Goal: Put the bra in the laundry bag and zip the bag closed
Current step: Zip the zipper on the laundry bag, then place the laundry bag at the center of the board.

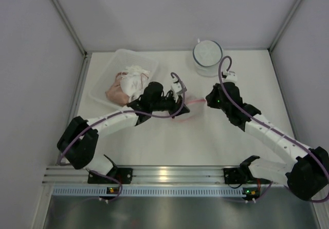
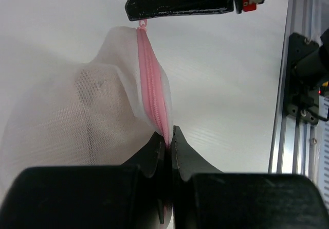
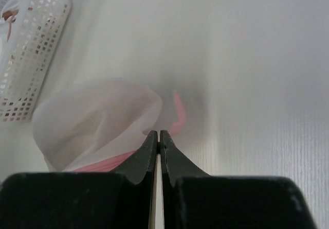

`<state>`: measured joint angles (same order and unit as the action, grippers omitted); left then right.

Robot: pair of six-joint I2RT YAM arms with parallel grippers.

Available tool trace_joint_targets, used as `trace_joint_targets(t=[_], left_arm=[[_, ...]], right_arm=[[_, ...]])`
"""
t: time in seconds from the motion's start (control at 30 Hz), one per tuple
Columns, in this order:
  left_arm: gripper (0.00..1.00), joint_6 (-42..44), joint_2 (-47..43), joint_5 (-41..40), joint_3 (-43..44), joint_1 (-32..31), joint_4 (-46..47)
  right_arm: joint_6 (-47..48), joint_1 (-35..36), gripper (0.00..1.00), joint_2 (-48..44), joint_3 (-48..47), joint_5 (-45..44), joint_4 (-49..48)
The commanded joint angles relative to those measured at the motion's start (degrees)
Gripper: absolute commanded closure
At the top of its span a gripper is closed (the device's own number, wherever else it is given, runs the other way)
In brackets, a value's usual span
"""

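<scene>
The left gripper [image 2: 168, 136] had its fingers pressed together on the near end of the pink zipper [image 2: 151, 80] of the laundry bag [image 2: 87, 110], apparently to anchor that end so the seam would stay straight. The right gripper [image 3: 159, 135] was also fully closed, right at the zip pull [image 2: 141, 24] on the far end. Whether it actually pinched the pull could not be told. The zipper teeth looked joined along the stretch between them, and the bra [image 1: 121, 89] lay in the white basket [image 1: 103, 92] just left of the bag, so the bag probably had yet to be opened. Both arms reached forward and inward over the table [image 1: 205, 141], wrists raised, their grippers facing each other across the bag.
</scene>
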<state>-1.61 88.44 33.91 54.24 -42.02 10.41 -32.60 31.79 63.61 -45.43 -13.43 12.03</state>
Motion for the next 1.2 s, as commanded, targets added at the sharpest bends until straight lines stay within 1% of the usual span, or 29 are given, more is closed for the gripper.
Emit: trace_joint_targets(t=[0.0,0.13,0.17,0.23,0.4,0.43,0.5,0.53,0.63,0.73,0.77,0.8,0.83,0.87,0.9,0.93,0.97,1.0,1.03,1.07,1.1,1.17], left_arm=[[1.0,-7.35,-7.65,-3.14,-4.74,0.62,13.22],[1.0,-9.99,-14.25,-7.01,-13.25,0.62,18.84],[1.0,-10.52,-16.61,-8.23,-14.41,0.71,20.85],[1.0,-11.92,-18.74,-8.77,-16.96,0.71,21.75],[1.0,-13.25,-24.8,-13.16,-20.57,0.71,21.93],[1.0,-14.29,-25.59,-16.04,-21.45,0.71,22.45],[1.0,-16.23,-27.35,-18.0,-22.77,0.71,25.16],[1.0,-18.85,-27.62,-20.09,-23.64,0.8,27.62],[1.0,-22.81,-27.36,-20.64,-24.0,0.8,30.71],[1.0,-24.14,-25.87,-20.02,-22.95,0.71,32.12],[1.0,-24.23,-25.17,-20.2,-22.43,0.8,32.12],[1.0,-24.49,-24.73,-20.72,-22.07,0.8,32.21],[1.0,-25.54,-24.46,-21.6,-20.85,0.8,31.78],[1.0,-25.9,-23.76,-22.3,-19.8,0.89,30.73],[1.0,-26.25,-23.23,-24.4,-18.48,0.97,26.98],[1.0,-27.47,-22.79,-25.64,-15.07,1.06,24.76],[1.0,-27.92,-21.48,-25.65,-13.47,1.76,22.83],[1.0,-28.45,-20.95,-25.39,-11.89,2.29,20.2],[1.0,-30.54,-20.42,-26.08,-9.09,3.34,18.87],[1.0,-31.69,-19.81,-26.78,-7.84,3.78,18.24],[1.0,-34.05,-18.76,-28.88,-5.92,4.22,17.37],[1.0,-34.78,-17.52,-29.86,-4.24,5.63,18.06]], right_arm=[[0.43,-2.34,1.0,-0.69,-2.65,-5.11,0.09],[-0.53,-2.87,1.0,-0.42,-1.68,-5.55,-0.08],[-0.88,-2.87,1.0,-0.42,-0.81,-5.55,-0.78],[-1.06,-2.96,1.0,-0.16,-0.1,-5.55,-1.22],[-2.2,-3.05,1.0,-0.07,1.4,-6.43,-1.84],[-2.55,-3.14,1.0,-0.33,1.48,-6.43,-1.84],[-2.99,-3.05,1.0,-0.68,1.75,-6.08,-2.19],[-3.26,-3.05,1.0,-0.86,1.84,-5.91,-1.93],[-3.35,-3.05,1.0,-1.3,1.49,-5.03,-2.19],[-2.91,-3.14,1.0,-1.3,0.09,-4.41,-1.49],[-1.69,-3.14,1.0,-0.69,-2.27,-3.98,-0.96],[-0.98,-3.14,0.96,-0.16,-3.95,-3.28,1.04],[-0.02,-3.14,0.88,0.54,-5.88,-2.75,2.11],[1.91,-3.14,0.74,2.11,-10.6,-2.57,3.86],[2.8,-3.4,0.5,3.0,-13.25,-2.22,5.62],[3.76,-3.66,0.39,3.88,-15.89,-2.3,8.94],[4.73,-4.1,0.29,5.1,-20.36,-2.21,10.28],[5.17,-5.41,0.14,5.38,-22.05,-1.26,10.9],[5.96,-6.29,0.05,5.21,-24.07,-0.03,10.91],[5.88,-7.43,0.01,5.03,-24.61,1.38,10.73],[5.97,-10.06,0.01,4.77,-24.88,5.48,10.38],[5.97,-12.97,0.01,4.07,-23.66,10.68,7.68]])
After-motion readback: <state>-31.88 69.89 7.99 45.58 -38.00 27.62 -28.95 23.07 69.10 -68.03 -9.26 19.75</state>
